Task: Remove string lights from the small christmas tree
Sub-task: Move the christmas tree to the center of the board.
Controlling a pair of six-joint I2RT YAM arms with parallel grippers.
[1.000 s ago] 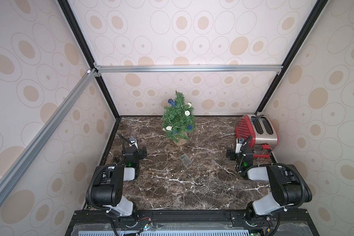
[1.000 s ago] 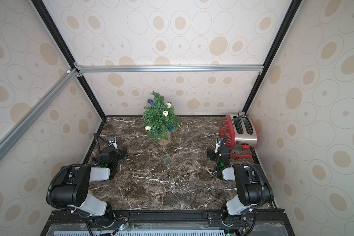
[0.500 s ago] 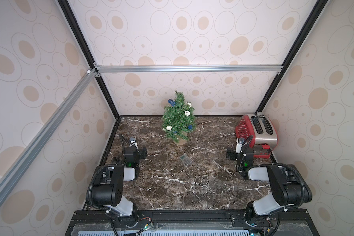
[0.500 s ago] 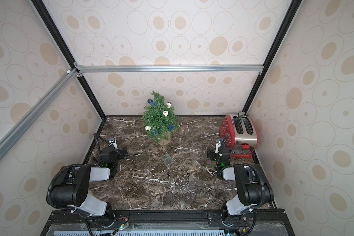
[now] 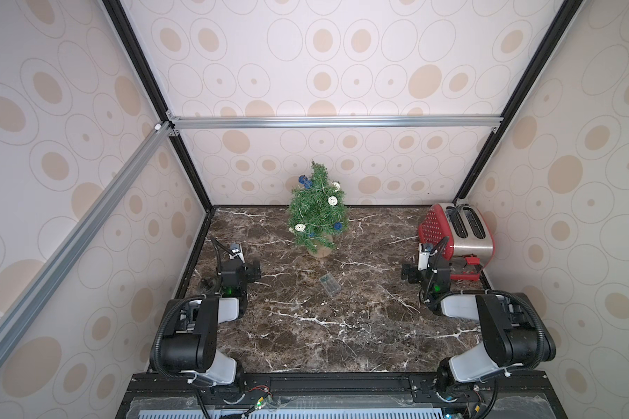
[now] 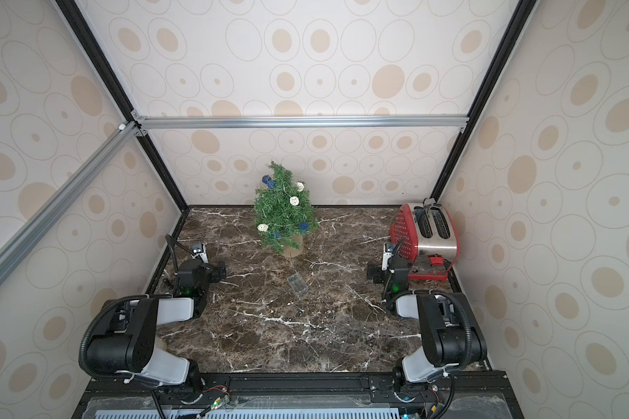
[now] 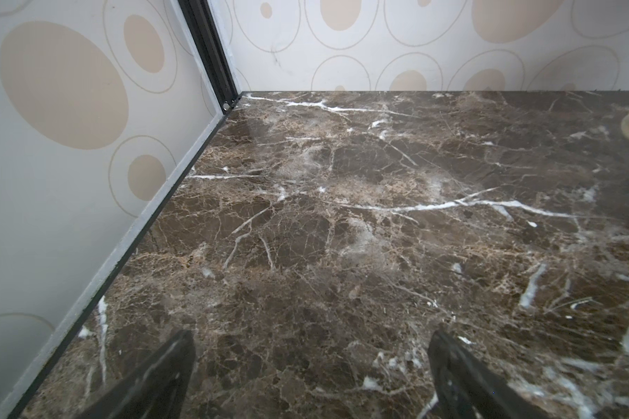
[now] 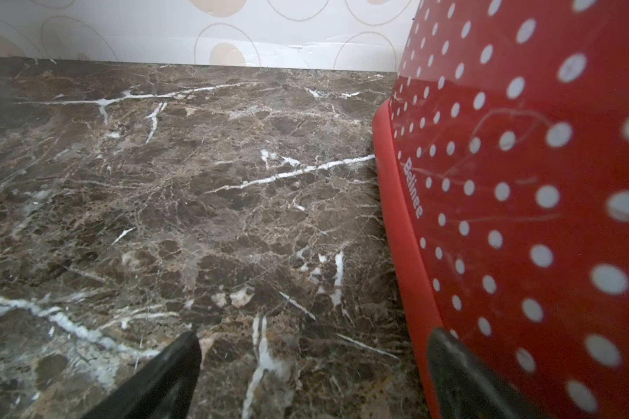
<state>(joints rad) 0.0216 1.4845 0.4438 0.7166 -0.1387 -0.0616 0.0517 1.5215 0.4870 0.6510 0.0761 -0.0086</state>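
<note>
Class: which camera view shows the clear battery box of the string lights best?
Both top views, about equally: the battery box lies in plain sight on the marble table, in front of the small christmas tree. Neither wrist view shows it: the left sees mostly marble, the right the red toaster.

The small christmas tree [image 5: 318,214] stands mid-frame in both top views, string lights [image 5: 332,200] on its branches. The battery box [image 5: 329,283] lies on the table [image 5: 305,344] below it, seemingly apart, with the toaster [image 5: 458,232] at right.
</note>
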